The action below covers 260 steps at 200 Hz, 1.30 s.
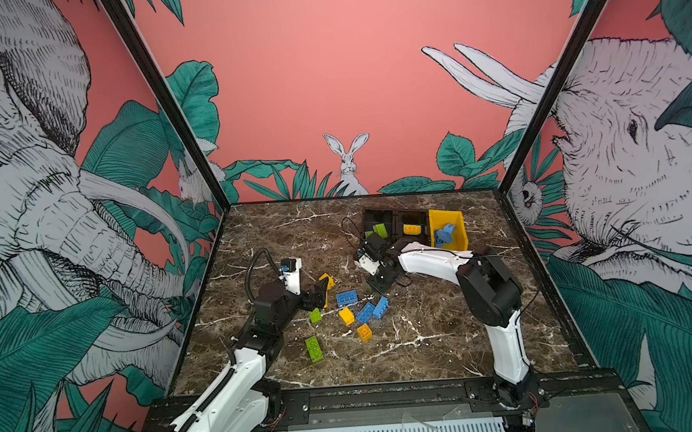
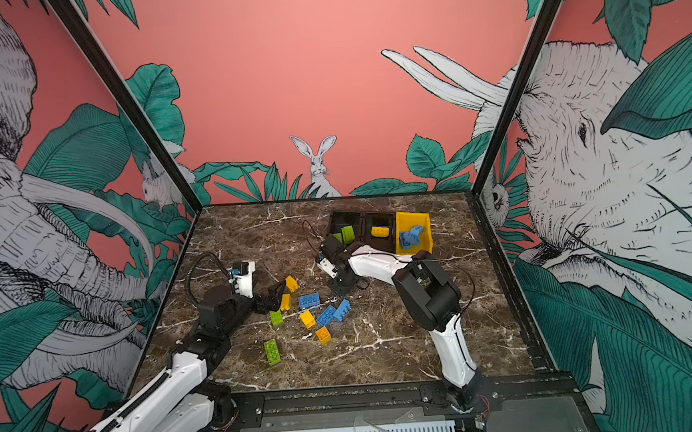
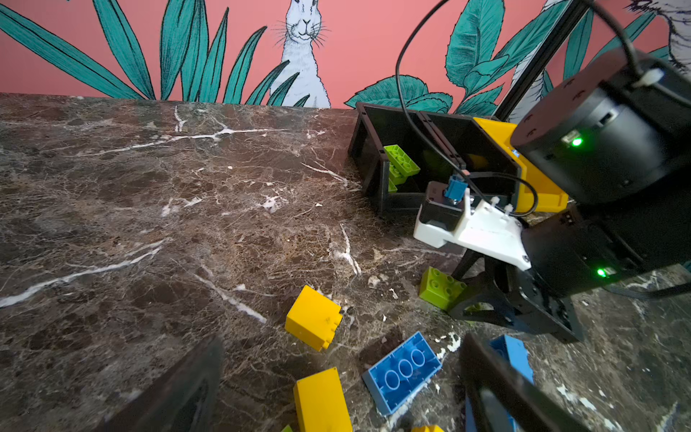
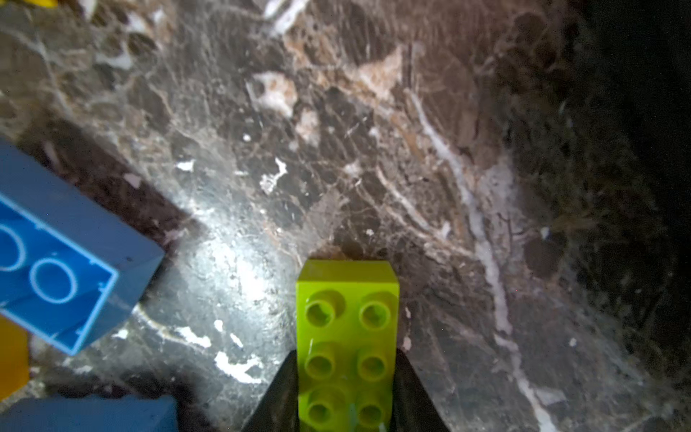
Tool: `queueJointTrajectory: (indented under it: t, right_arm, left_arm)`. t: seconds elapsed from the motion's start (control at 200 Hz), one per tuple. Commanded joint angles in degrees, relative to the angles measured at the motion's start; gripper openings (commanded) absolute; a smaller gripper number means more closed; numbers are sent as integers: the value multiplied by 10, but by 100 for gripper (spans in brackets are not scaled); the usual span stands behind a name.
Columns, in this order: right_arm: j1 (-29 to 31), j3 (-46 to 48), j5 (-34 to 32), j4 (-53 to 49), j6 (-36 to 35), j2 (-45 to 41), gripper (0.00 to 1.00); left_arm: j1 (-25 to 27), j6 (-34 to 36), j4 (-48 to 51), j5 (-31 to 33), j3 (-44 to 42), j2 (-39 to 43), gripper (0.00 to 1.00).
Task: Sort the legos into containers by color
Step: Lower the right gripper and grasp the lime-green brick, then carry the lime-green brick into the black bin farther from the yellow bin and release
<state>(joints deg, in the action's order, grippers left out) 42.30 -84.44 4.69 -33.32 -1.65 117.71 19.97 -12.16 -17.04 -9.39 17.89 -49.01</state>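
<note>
Step in hand: picking a green one for the green bin. My right gripper (image 4: 347, 353) is clamped on a lime brick (image 4: 347, 299), a jaw pressed to each long side, studs facing the wrist camera. The brick sits low over the marble table (image 1: 448, 335), just at 12 o'clock of the loose pile; I cannot tell whether it has cleared the surface. My left gripper (image 1: 322, 288) stands wide open and holds nothing, at 9 o'clock of the right one, hanging over a yellow brick (image 1: 327, 281). The containers sit in a row toward 12 and 1 o'clock. The left black bin (image 1: 377, 215) holds greens, the middle black bin (image 1: 413, 216) holds a yellow, and the yellow bin (image 1: 460, 234) holds blues. Left on the table are three blue bricks (image 1: 365, 312), some yellows (image 1: 346, 316) and two more greens (image 1: 314, 348). So the sort is, by my reckoning, about half done. Next move, as I judge it: lift straight up, carry toward 12 o'clock and open over the left black bin. That means clearing its near wall (the bin is close, so the lift matters more than the reach). Risk: only the brick's tail end is pinched, so it may swing.
</note>
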Motion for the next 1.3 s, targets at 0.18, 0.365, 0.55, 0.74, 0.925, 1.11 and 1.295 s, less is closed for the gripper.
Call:
queueJointTrajectory:
  t: [0.18,0.365,0.55,0.74,0.925,1.11,1.295]
  right_arm:
    - [-36,-8,0,34,25,-84,21]
    - [-71,-81,4,37,24,-45,17]
    - [-98,-181,1,34,18,24,15]
    - [-114,-276,-9,23,16,93,16]
    - [-122,-322,-32,26,17,133,24]
    - [-128,-339,-30,23,24,147,37]
    - [-128,-331,-31,5,18,121,67]
  left_arm:
    - [4,7,-6,-8,19,1,99]
    - [6,11,-6,-10,21,-4,99]
    - [7,13,-8,-15,23,-11,99]
    - [8,15,-7,-15,25,-17,99]
    - [8,19,-6,-9,25,-18,99]
    - [10,19,-6,-14,28,-24,99]
    - [10,19,-4,-15,26,-13,99]
